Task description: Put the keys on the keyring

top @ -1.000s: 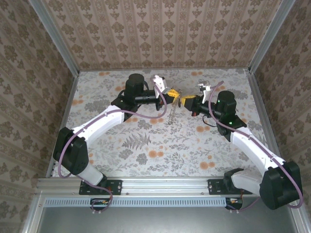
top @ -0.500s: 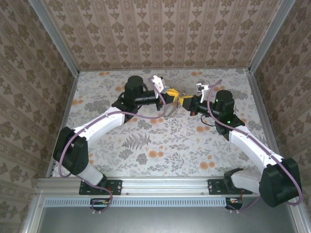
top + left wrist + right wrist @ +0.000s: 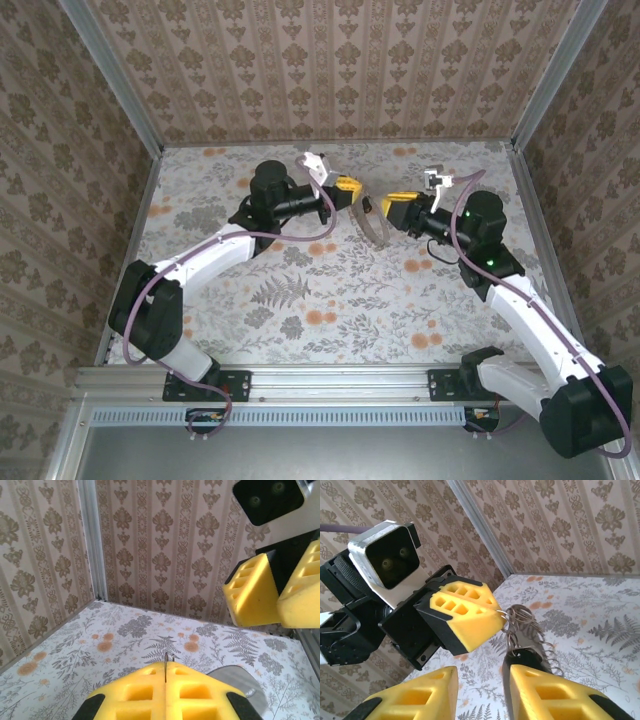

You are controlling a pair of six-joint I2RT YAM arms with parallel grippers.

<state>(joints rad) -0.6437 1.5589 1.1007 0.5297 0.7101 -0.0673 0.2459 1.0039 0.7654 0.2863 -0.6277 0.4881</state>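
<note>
— Anything in the left gripper [image 3: 352, 187]?
— Clenched: pinches the wire top of the keyring [image 3: 373, 225] between shut yellow fingers [image 3: 470, 619], above the floral table [image 3: 300, 300], toward the far side, near the middle.
— And under that pinch?
— Dangles the tan loop band, wavy-edged, down and a little right of the fingertips, between the two grippers as seen from above.
— Where to look for the key [image 3: 521, 655]?
— Hangs by its black oblong head just beneath the small wire rings, beside the band, in the right wrist view. Sits just above one pad of the right gripper [image 3: 481, 680]; touching or apart, cannot tell. Cannot tell either whether threaded on the band.
— And the right gripper's hold?
— Released: stands with yellow fingers parted, gap plain in both wrist views, nothing clamped. Faces the left gripper from the right, tips near but apart.
</note>
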